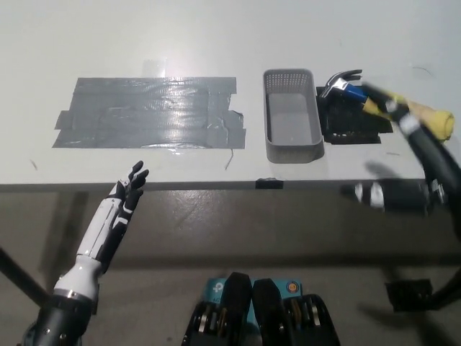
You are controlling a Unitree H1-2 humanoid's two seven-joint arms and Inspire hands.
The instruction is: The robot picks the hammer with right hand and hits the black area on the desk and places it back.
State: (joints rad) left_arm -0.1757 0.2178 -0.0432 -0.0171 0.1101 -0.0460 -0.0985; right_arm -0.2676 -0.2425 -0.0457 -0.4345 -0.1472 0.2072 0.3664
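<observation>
The hammer (385, 104) lies on the white desk (216, 29) at about 2 o'clock in the head view. Its metal head rests at the top edge of the small black patch (353, 122), and its yellow handle points out to the right. Nothing holds it, so the pick-up looks not done yet. The hit and the putting back are left too, I think.

The black right hand (378, 193) is a blur at about 2 o'clock, up by the hammer's handle. I cannot tell if it is open or closed. Its black fingers cross in front of the hammer's handle.

The white left hand (126, 198) waits at about 8 o'clock, below the desk edge. Its fingers are spread and it holds nothing.

A grey basket (291, 115) sits just left of the black patch, touching or almost touching it. It could get bumped when the hammer swings. A big patch of grey tape (148, 112) is stuck on the desk at about 10 o'clock, well away from the hammer.
</observation>
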